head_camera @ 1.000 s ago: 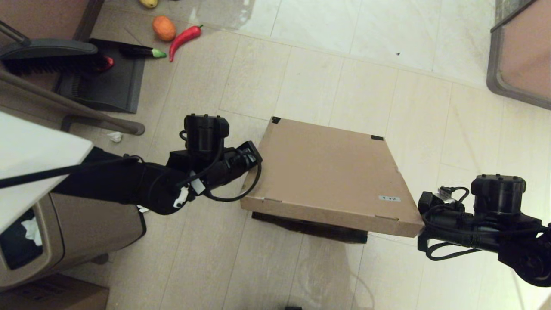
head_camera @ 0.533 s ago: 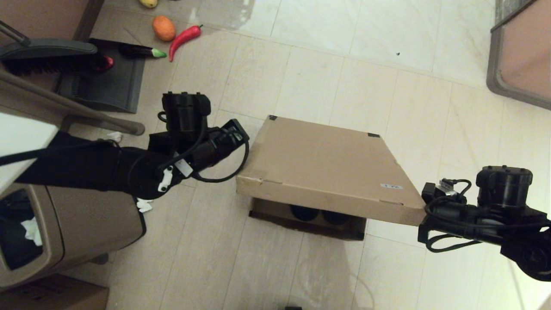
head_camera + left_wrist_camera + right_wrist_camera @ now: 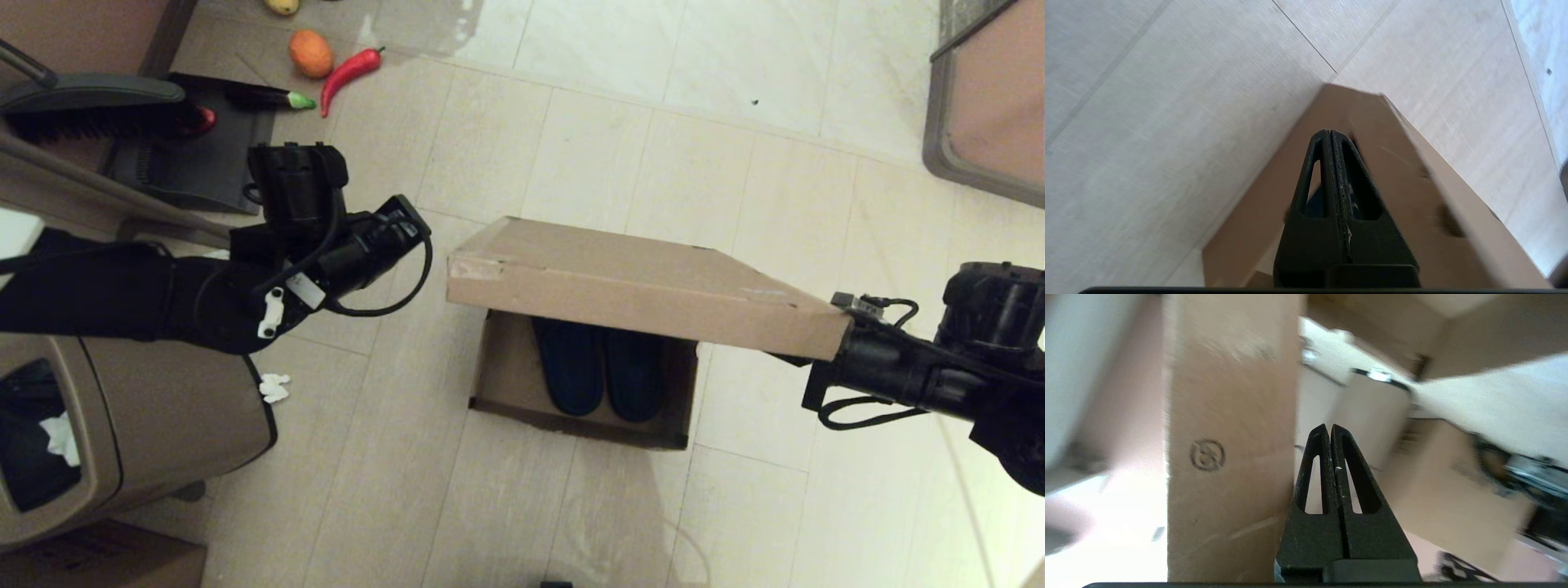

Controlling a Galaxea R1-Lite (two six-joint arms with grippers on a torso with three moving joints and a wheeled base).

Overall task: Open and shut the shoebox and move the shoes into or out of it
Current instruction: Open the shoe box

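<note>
The shoebox lid [image 3: 637,282] stands tilted up on its far hinge, above the open base [image 3: 506,376]. Two dark navy shoes [image 3: 604,367] lie side by side inside, their far ends hidden under the lid. My right gripper [image 3: 826,353] is shut and empty, tucked under the lid's near right corner. In the right wrist view, the gripper [image 3: 1329,428] sits beside the lid's cardboard edge [image 3: 1229,457]. My left gripper [image 3: 408,220] is shut, hanging left of the lid and apart from it. In the left wrist view, that gripper [image 3: 1329,132] points at the lid [image 3: 1412,196].
A tan trash bin [image 3: 139,433] stands at the near left, with crumpled paper [image 3: 275,388] beside it. A dustpan and brush [image 3: 196,155] and toy vegetables [image 3: 349,73] lie at the far left. A darker carton [image 3: 98,563] sits at the bottom left. Furniture [image 3: 988,106] fills the far right corner.
The lid has swung up much higher, uncovering the shoes. My right gripper rose with the lid's corner. My left gripper pulled away to the left, off the lid.
</note>
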